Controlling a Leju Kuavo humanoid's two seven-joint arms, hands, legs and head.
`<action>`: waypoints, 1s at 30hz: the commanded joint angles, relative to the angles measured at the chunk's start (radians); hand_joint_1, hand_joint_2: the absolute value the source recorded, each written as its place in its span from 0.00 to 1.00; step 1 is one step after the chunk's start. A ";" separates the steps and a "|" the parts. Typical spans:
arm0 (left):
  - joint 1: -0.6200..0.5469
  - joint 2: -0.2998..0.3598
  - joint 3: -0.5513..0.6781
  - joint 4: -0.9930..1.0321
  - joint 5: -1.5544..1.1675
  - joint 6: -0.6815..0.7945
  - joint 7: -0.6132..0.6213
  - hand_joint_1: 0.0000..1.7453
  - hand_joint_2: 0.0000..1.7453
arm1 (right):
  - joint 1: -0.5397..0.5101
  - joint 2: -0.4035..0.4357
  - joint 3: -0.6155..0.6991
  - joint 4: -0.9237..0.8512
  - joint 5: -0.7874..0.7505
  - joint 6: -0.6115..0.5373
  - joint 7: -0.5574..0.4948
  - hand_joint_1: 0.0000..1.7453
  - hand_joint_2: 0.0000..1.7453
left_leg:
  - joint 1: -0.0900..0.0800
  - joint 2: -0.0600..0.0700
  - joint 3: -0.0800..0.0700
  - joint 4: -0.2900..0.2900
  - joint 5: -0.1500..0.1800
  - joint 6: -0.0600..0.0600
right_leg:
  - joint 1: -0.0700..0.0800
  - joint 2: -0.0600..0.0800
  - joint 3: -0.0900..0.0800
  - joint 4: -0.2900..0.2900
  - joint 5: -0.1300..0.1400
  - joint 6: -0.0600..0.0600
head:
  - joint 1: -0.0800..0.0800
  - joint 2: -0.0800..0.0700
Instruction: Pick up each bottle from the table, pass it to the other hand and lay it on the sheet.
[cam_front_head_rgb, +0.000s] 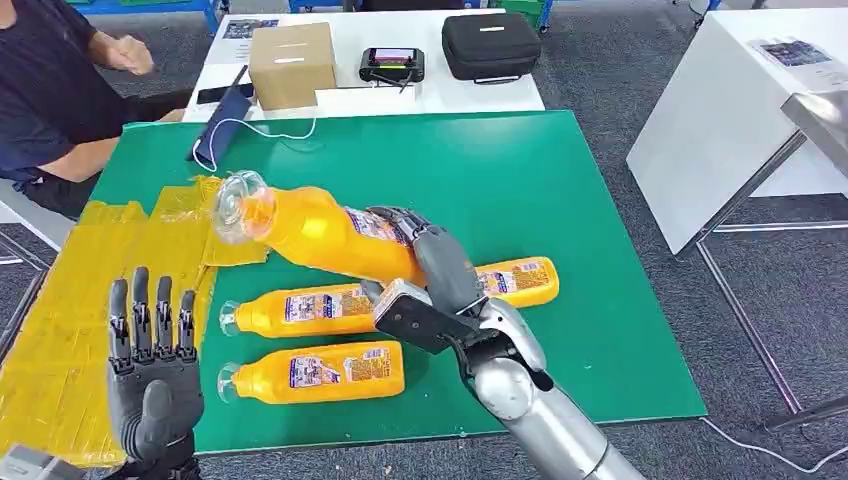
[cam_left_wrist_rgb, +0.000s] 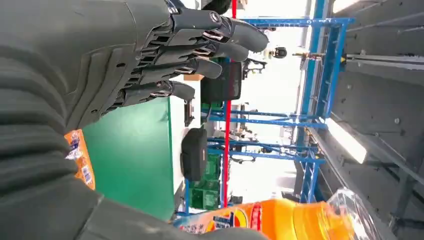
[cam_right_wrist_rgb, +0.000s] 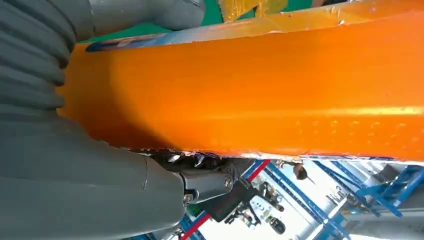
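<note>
Orange bottle (cam_front_head_rgb: 320, 232) gripped by right hand (cam_front_head_rgb: 425, 262), lifted over green mat (cam_front_head_rgb: 560, 190), cap toward yellow sheet (cam_front_head_rgb: 70, 320); left hand (cam_front_head_rgb: 152, 355) empty, fingers apart, upright.

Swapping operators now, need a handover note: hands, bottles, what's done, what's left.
Right hand grips a raised orange bottle, neck pointing toward the yellow sheet.
Left hand is open, fingers straight up above the sheet, holding nothing.
Three more bottles lie on the green mat: two side by side, a third behind the right hand.
Done: first pick. No bottle lies on the sheet.
Left: this handover and placement, then the other three.
</note>
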 joint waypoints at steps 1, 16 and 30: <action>-0.035 0.021 -0.019 0.065 -0.055 0.031 -0.003 0.00 1.00 | -0.080 0.007 0.056 0.113 0.002 0.015 0.012 1.00 1.00 | 0.001 -0.001 0.002 -0.001 0.000 -0.001 | 0.000 0.007 0.002 0.000 0.000 -0.002 | 0.000 0.000; -0.098 0.035 -0.074 0.099 -0.161 0.099 0.012 0.00 1.00 | -0.195 0.063 0.125 0.327 -0.033 0.113 0.064 1.00 1.00 | 0.001 -0.001 0.002 -0.001 0.000 -0.001 | 0.000 0.007 0.002 0.000 0.000 -0.002 | 0.000 0.000; -0.104 0.012 -0.008 0.096 -0.055 0.084 0.041 0.00 1.00 | -0.233 0.176 0.282 0.460 0.094 0.087 0.104 1.00 1.00 | 0.000 0.000 0.001 -0.001 0.000 -0.001 | 0.000 0.004 0.000 0.000 0.000 -0.001 | 0.000 0.000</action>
